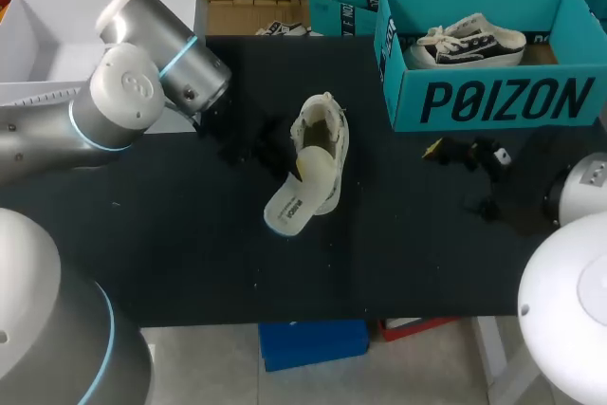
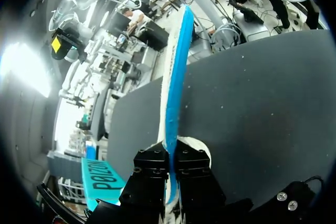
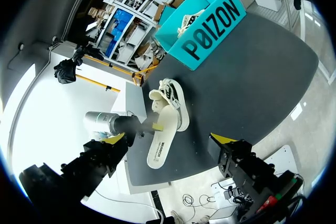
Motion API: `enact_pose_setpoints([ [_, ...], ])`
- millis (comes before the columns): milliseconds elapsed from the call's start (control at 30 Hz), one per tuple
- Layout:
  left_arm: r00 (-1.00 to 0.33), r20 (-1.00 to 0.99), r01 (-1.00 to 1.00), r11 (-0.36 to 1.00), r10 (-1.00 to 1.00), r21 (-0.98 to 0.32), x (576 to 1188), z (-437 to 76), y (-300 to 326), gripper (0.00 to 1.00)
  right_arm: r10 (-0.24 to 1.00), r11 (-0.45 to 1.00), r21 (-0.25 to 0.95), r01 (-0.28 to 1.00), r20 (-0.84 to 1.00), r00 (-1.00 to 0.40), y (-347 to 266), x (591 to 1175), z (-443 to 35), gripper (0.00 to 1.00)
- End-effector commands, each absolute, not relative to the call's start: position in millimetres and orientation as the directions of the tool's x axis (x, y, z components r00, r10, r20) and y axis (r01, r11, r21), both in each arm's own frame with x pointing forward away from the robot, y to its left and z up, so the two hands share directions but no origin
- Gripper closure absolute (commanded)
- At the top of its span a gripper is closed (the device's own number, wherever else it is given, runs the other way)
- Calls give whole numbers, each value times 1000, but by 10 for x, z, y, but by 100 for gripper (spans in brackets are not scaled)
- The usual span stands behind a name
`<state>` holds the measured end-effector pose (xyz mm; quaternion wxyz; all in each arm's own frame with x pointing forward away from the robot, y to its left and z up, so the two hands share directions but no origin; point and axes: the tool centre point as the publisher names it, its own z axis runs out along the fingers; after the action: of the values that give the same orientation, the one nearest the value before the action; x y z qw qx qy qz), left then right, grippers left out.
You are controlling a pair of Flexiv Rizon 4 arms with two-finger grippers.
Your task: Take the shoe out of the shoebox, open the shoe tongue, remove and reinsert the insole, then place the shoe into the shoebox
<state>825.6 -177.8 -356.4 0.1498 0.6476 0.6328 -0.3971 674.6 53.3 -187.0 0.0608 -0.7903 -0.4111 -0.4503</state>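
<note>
Left gripper (image 2: 170, 156) clamped on the insole's (image 1: 294, 206) edge, sneaker (image 1: 327, 125) just ahead of it lying unheld: push in now and the shoe may skid, the insole buckle.

The table (image 1: 190, 253) is black. The shoe (image 1: 330, 130) on it is cream, with black stripes on its side. The insole (image 1: 296, 204) is cream on top with a little dark print, and bright blue underneath. The shoebox (image 1: 493, 101) is blue-green with big black letters. The second shoe (image 1: 469, 43) is white with black stripes. The left arm (image 1: 123, 92) is shiny grey with a light blue ring. The right gripper (image 3: 169, 139) is black with yellow tips.
</note>
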Motion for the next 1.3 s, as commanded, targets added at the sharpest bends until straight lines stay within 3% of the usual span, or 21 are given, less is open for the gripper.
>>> enact_pose_setpoints([
  [33, -115, -693, 939, -150, 711, -310, 8229, -3546, -1762, 100, 584, -626, 226, 746, 770, 257, 457, 6704, -1864, 0],
  [1300, -85, -653, 970, -88, 752, -227, 8708, -3744, -1934, 100, 584, -626, 226, 746, 770, 257, 457, 6704, -1864, 0],
])
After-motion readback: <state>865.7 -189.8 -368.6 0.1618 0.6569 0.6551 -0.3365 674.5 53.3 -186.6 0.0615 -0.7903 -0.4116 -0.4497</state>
